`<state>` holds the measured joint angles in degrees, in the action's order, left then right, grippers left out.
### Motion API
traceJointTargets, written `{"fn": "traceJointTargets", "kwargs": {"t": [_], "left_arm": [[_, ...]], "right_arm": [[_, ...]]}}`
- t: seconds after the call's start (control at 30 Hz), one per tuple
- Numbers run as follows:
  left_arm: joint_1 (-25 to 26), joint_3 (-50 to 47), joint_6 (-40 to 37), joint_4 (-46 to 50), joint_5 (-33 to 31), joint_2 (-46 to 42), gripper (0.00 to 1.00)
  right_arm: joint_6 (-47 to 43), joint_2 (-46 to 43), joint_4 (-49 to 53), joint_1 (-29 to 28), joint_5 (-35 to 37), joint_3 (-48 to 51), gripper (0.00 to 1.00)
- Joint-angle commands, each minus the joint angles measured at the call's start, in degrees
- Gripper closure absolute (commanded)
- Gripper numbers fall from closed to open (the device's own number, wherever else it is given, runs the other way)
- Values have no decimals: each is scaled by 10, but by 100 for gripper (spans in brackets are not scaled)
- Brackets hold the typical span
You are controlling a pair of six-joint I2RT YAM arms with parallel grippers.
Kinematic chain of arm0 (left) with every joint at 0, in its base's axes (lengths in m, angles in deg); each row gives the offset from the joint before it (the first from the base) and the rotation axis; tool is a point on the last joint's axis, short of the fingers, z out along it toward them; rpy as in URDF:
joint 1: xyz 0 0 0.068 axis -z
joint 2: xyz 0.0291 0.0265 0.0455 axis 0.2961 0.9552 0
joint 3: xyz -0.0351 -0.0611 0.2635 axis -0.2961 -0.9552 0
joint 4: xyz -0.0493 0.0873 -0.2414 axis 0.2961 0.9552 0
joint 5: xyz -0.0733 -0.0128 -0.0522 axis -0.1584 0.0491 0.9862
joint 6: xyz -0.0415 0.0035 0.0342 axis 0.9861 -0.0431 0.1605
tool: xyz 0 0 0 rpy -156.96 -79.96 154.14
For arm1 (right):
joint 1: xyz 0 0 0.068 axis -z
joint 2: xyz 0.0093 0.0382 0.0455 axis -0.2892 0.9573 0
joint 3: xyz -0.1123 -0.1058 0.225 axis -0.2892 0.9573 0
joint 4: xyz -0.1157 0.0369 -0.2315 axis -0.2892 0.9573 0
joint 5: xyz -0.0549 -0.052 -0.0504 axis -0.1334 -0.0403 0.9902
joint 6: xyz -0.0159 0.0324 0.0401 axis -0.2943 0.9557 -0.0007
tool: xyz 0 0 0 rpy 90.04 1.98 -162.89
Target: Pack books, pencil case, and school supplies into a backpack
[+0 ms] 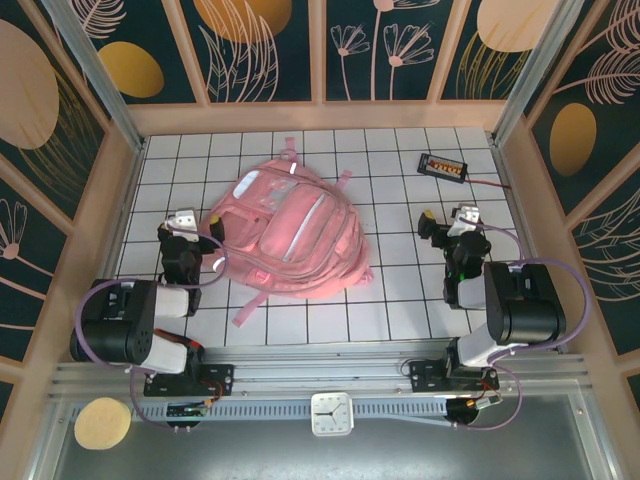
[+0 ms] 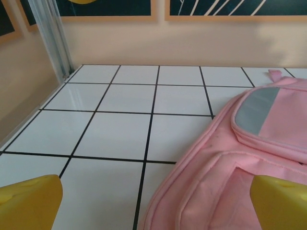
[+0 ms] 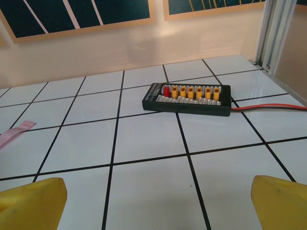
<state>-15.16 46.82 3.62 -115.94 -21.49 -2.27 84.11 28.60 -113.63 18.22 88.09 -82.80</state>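
Overhead, the backpack [image 1: 295,235] lies flat in the middle of the worktop [image 1: 400,305], front pockets up, with straps trailing off it. The left jaws sit just beside its left edge. The right jaws are well apart from it on the right, near a black device [image 1: 444,166] with a red wire [image 1: 495,180]. Both pairs are spread wide and hold nothing. The main zip looks closed, though this view is too coarse to be sure.

At the left wrist, the yellow fingertips [image 2: 29,201] stand far apart over bare tile and the side of the backpack [image 2: 216,167], where a grey reflective panel [image 2: 256,110] covers a pocket. The cloth is soft and puffy, so closing here could pinch loose fabric instead of a zip pull. A tug would then probably slide the whole bag over the glossy tiles.

At the right wrist, the yellow fingertips [image 3: 280,203] are just as wide apart above the worktop [image 3: 144,139]. The device [image 3: 187,98] lies straight ahead, its wire [image 3: 268,108] running off right, and a pink strap end [image 3: 17,132] lies at the left. Sweeping forward or rightward could hook that wire and drag the device along.
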Motion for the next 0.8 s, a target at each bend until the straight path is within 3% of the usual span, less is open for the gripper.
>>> {"fn": "traceJointTargets", "kwargs": {"t": [0.0, 0.77], "left_arm": [[-12, 0, 4, -81, 33, 25, 1], [-23, 10, 26, -61, 13, 25, 1]], "right_arm": [[4, 6, -5, 3, -3, -12, 1], [5, 5, -7, 5, -4, -12, 1]]}}
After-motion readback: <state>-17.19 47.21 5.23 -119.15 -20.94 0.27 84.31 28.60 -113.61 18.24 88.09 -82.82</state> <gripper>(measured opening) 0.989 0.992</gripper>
